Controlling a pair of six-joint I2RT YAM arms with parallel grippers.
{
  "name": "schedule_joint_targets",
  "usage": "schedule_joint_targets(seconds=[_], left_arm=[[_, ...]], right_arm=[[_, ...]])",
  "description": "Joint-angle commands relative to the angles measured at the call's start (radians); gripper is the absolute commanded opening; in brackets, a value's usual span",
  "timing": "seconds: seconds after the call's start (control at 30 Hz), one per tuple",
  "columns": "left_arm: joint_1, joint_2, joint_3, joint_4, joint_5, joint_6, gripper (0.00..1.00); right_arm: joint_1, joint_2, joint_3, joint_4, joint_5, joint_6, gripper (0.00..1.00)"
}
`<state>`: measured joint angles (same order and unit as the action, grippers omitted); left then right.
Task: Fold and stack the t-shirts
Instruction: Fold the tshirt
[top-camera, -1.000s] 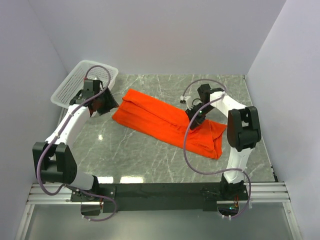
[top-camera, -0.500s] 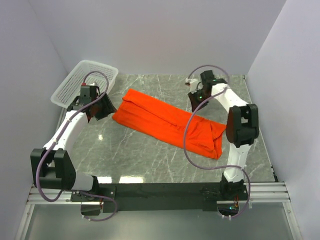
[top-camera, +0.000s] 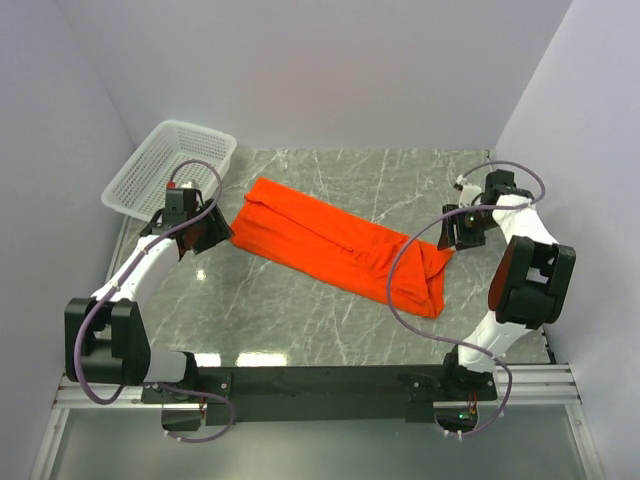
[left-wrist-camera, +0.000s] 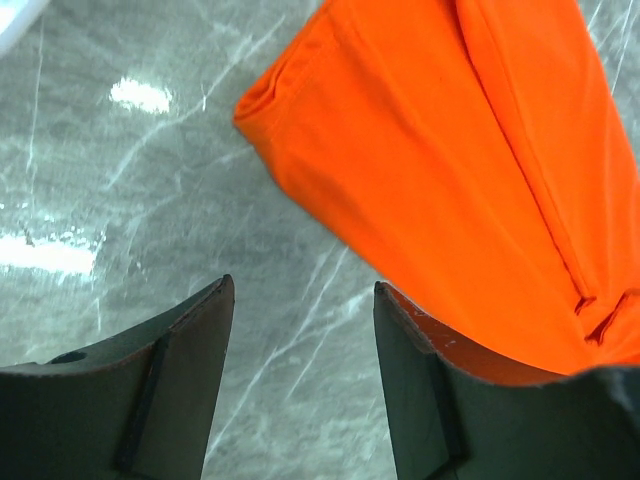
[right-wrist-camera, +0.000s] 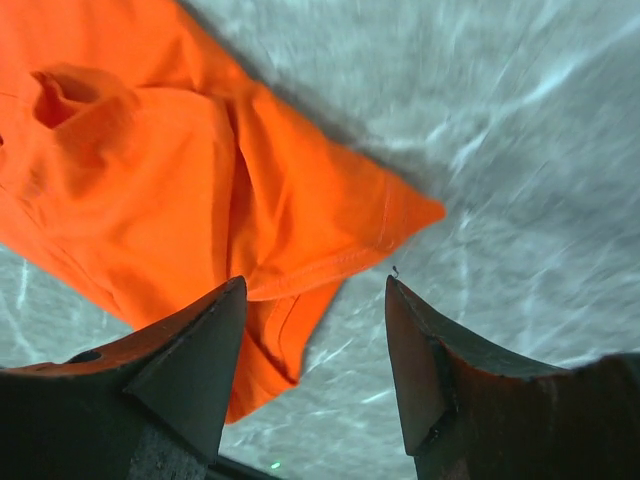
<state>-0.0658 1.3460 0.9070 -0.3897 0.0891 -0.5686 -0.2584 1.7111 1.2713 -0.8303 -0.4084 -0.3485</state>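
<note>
The orange-red t-shirt (top-camera: 335, 243) lies flat on the grey marble counter (top-camera: 300, 325), folded into a long narrow band. In the top view its long axis runs on a slant, from the upper left near the white mesh basket (top-camera: 165, 165) down to the lower right of the frame. The upper-left end is squared and neat. The lower-right end is bulkier, doubled over with loose folds and one pointed corner sticking out.

The left jaws, on the left arm (top-camera: 150, 262), sit just beside the shirt's upper-left end, left of centre in the top view. They stand wide apart and hold nothing. In the left wrist view bare counter fills the gap, and the shirt spreads across the upper right.

The right jaws, on the right arm (top-camera: 530, 275), are at the right of the top view, just beside the shirt's lower-right end. They too are spread wide and hold nothing. In the right wrist view the pointed corner lies above the gap, near the frame's middle.
</note>
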Motion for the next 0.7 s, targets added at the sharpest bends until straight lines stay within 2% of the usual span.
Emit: schedule_joint_targets(seconds=[0.0, 0.2, 0.43, 0.53, 0.67], left_arm=[[0.001, 0.016, 0.006, 0.084, -0.019, -0.030, 0.63], [0.001, 0.016, -0.003, 0.081, -0.025, -0.034, 0.63], [0.001, 0.012, -0.005, 0.074, -0.034, -0.037, 0.62], [0.001, 0.016, -0.002, 0.069, -0.037, -0.037, 0.62], [0.001, 0.030, 0.029, 0.052, -0.043, -0.028, 0.62]], right_arm=[[-0.027, 0.037, 0.000, 0.062, 0.000, 0.081, 0.65], [-0.039, 0.160, 0.069, 0.069, 0.023, 0.129, 0.63], [-0.039, 0.223, 0.094, 0.048, 0.023, 0.126, 0.57], [-0.039, 0.234, 0.106, 0.046, 0.016, 0.128, 0.47], [-0.039, 0.265, 0.145, 0.040, 0.008, 0.132, 0.23]])
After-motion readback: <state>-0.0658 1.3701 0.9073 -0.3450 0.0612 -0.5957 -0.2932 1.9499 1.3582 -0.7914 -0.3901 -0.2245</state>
